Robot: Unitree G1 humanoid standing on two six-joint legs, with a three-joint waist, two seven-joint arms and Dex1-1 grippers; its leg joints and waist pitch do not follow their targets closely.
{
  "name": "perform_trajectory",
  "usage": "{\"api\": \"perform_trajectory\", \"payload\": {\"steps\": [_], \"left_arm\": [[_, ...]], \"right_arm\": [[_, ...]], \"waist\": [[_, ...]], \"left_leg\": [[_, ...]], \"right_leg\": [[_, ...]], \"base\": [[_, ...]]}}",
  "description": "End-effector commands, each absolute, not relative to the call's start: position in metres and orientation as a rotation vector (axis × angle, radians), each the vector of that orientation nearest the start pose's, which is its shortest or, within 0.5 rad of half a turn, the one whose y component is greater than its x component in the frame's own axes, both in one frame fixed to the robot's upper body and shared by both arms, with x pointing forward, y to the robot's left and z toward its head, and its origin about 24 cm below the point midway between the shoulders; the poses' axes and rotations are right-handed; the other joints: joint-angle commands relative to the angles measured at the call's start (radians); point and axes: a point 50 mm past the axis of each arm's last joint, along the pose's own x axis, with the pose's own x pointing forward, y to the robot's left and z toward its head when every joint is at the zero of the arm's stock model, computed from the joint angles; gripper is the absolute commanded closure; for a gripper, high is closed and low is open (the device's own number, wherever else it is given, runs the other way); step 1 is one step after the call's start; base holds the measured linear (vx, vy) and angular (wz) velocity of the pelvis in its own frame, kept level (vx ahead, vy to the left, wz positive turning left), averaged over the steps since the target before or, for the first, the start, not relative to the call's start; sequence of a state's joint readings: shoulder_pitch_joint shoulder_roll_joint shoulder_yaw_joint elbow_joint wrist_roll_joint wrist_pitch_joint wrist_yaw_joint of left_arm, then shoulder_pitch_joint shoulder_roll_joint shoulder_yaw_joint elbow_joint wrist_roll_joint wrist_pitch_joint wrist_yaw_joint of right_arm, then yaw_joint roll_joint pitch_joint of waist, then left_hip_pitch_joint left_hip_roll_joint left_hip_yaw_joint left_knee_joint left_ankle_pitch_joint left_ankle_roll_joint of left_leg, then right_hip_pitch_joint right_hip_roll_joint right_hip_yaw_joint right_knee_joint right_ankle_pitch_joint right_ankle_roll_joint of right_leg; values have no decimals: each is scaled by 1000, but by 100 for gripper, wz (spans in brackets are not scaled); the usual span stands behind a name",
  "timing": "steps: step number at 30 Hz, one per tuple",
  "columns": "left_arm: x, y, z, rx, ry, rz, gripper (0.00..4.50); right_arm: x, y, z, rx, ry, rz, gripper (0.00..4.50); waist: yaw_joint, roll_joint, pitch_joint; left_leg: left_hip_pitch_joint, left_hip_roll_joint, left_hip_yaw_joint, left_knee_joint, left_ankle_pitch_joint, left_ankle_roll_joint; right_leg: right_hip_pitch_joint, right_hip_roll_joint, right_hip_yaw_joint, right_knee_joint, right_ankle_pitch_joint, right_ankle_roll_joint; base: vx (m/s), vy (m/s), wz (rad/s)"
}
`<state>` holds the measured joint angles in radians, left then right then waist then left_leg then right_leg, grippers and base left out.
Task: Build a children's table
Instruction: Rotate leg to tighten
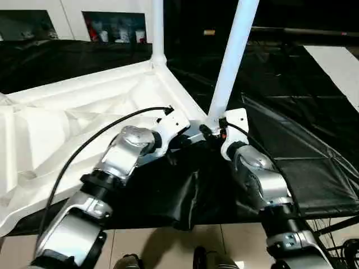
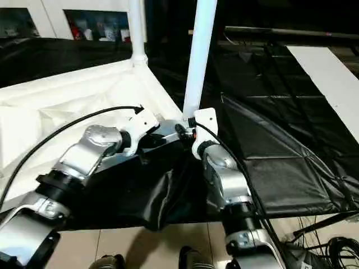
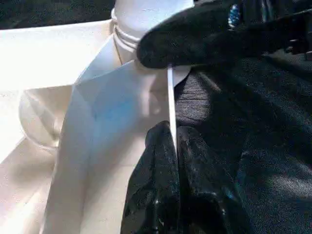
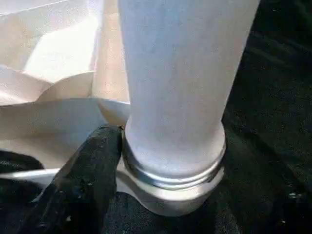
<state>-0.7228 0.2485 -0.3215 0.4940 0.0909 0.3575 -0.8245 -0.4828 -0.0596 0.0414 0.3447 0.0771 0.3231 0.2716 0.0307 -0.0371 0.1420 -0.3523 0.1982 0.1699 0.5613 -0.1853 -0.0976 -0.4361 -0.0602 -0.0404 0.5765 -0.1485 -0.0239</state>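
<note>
Left wrist view shows our left claw [image 3: 173, 146] pinched together on the thin side wall of the white table top [image 1: 67, 117], which lies upside down on the black-draped bench [image 1: 314, 185]. Our right claw [image 1: 212, 131] stands apart around the base of the near leg [image 1: 233, 56], seated in the near right corner socket. A far leg [image 1: 157, 28] rises behind it.

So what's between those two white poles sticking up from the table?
Between the far leg and the near leg runs the upturned tabletop's raised edge, joining their two corner sockets; beside it lies black cloth. The left eye view shows this.
</note>
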Motion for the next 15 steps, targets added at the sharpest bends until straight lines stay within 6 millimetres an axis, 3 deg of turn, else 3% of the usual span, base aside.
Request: {"api": "perform_trajectory", "payload": {"steps": [1, 6, 7, 9, 11, 14, 15], "left_arm": [[336, 91, 67, 475, 454, -1053, 450], [329, 104, 65, 479, 463, -1121, 450], [326, 106, 66, 485, 457, -1148, 450], [321, 112, 68, 495, 449, -1194, 450], [320, 113, 68, 500, 443, -1205, 450], [304, 119, 71, 508, 449, -1355, 450], [300, 120, 72, 505, 453, -1384, 450]], "right_arm": [[329, -98, 76, -25, 196, 573, 78], [323, -126, 84, -92, 222, 700, 37], [320, -131, 86, -118, 234, 759, 37], [301, -141, 90, -217, 270, 981, 15], [298, -143, 90, -229, 278, 1014, 6], [293, -149, 96, -260, 273, 1081, 6], [293, -150, 97, -266, 272, 1091, 6]], "waist": [[1, 0, -55], [3, 3, -62], [5, 3, -67], [7, 3, -63], [4, 5, -66], [1, 6, -66], [0, 9, -63]], "left_leg": [[-6, 13, -1, -71, -221, 54], [-13, 13, 5, -62, -141, 79], [-10, 15, 8, -57, -98, 93], [-16, 16, 9, -55, -83, 112], [-13, 17, 10, -53, -76, 130], [-13, 21, 8, -55, -80, 127], [-8, 23, 10, -56, -97, 123]], "right_leg": [[55, -58, 38, -78, -408, -114], [64, -60, 41, -66, -294, -162], [68, -55, 41, -56, -198, -190], [76, -53, 41, -49, -129, -207], [72, -54, 40, -45, -95, -224], [75, -58, 39, -44, -113, -242], [68, -57, 39, -48, -143, -246]], "base": [[0, 0, 0], [0, 0, 0], [51, -18, 1], [56, -6, 1], [26, 0, 0], [0, 0, 0], [0, 0, 0]]}}
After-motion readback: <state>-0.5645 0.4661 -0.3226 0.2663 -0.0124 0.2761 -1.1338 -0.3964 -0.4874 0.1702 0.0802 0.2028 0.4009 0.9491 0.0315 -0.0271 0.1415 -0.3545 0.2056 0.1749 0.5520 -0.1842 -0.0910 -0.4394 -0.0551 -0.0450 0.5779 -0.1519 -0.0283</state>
